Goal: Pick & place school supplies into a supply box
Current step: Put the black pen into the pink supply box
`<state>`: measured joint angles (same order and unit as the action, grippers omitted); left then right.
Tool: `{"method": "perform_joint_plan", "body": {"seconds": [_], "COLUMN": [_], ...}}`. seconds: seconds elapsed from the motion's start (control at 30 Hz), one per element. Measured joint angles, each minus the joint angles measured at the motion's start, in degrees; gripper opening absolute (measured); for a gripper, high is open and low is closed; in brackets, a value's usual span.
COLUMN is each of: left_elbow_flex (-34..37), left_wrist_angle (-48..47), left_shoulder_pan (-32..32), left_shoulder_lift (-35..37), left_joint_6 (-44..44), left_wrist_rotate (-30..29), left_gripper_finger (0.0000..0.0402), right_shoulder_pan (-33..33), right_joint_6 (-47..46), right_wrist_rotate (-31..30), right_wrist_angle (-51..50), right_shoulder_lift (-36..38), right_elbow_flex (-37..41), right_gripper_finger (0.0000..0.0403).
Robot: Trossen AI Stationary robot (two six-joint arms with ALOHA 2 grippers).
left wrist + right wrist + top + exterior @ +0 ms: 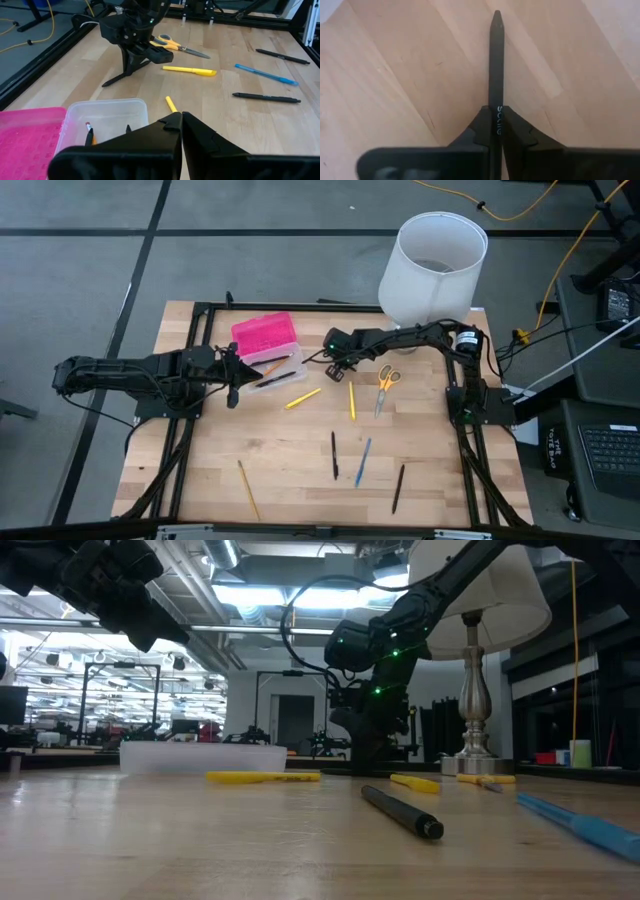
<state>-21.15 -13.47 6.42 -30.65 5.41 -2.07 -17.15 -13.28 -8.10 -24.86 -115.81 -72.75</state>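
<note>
Beside the supply box (268,350), at three o'clock: right gripper (495,131) clamping black pen (496,65) (I'm fearing tip-heavy pivoting, slipping); left gripper (181,122) closed.

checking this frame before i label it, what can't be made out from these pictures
- Supply box contents: high view too small to count; in the left wrist view the shut left gripper covers part of its clear base.
- Black pen in the right gripper: rear end hidden by the fingers in the right wrist view; whether it has left the table cannot be told.
- Scissors: in the low view, not identifiable.
</note>
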Motion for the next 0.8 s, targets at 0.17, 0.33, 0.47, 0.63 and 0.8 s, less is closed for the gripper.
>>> {"method": "perform_joint_plan", "body": {"seconds": [0.17, 0.33, 0.47, 0.63, 0.8], "left_elbow_flex": [0.00, 0.00, 0.02, 0.02, 0.02], "left_wrist_angle": [0.00, -0.02, 0.00, -0.02, -0.01], "left_shoulder_pan": [0.00, 0.00, 0.00, 0.00, 0.00], "left_shoulder_lift": [0.01, 0.00, 0.02, 0.00, 0.01], "left_joint_6": [0.00, -0.02, -0.07, -0.15, -0.14], "left_wrist_rotate": [0.00, 0.00, 0.00, 0.00, 0.00], "left_gripper_finger": [0.0006, 0.0006, 0.0006, 0.0006, 0.0006], "right_shoulder_pan": [0.21, 0.84, 2.88, 5.69, 8.09], "right_joint_6": [1.73, 3.09, 3.29, 3.34, 3.52], "right_wrist_rotate": [-0.04, 0.66, 0.50, 0.42, -2.31], "right_wrist_angle": [-0.38, -1.38, -0.74, 0.71, 2.68], "right_shoulder_lift": [0.32, 2.42, 3.96, 5.07, 6.22], "right_elbow_flex": [0.05, 0.33, 0.20, 0.11, 0.07], "right_gripper_finger": [0.0024, 0.0023, 0.0023, 0.0023, 0.0023]}}
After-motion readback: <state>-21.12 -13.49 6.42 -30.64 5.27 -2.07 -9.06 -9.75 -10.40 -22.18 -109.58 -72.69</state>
